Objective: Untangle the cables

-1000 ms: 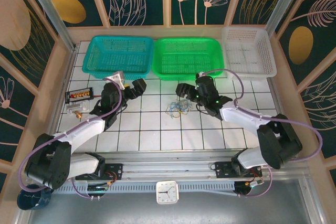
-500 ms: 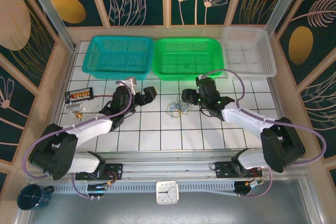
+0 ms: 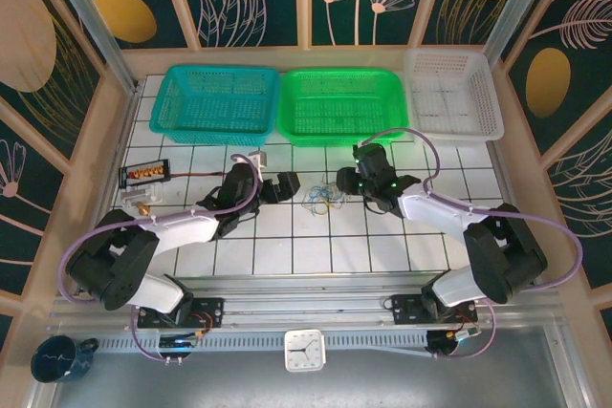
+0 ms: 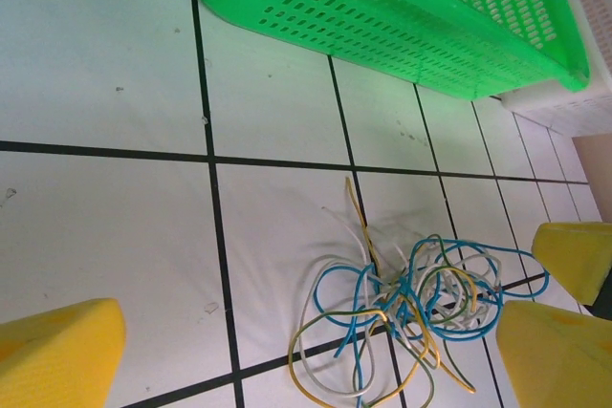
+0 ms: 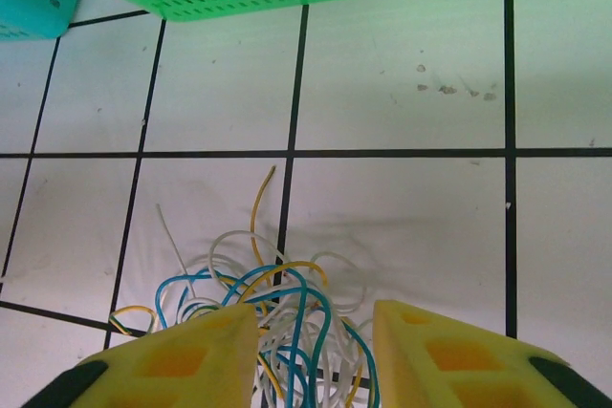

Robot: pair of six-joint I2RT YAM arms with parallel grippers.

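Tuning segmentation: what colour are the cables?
Blue, yellow and white cables, best in left wrist view.

You have three plastic baskets: one teal basket (image 3: 164,107), one green basket (image 3: 337,74) and one white basket (image 3: 492,107). There is one small clump of thin cables (image 3: 324,200), in three colours: blue, yellow and white. Its strands are too tangled to count. You have two robot arms, one left arm (image 3: 182,229) and one right arm (image 3: 435,209). Each carries one gripper, the left gripper (image 3: 277,185) and the right gripper (image 3: 346,182), with two yellow fingers (image 5: 449,355) apiece. There is one clock (image 3: 304,351), one dark blue cup (image 3: 57,358) and one small black tray (image 3: 122,177).
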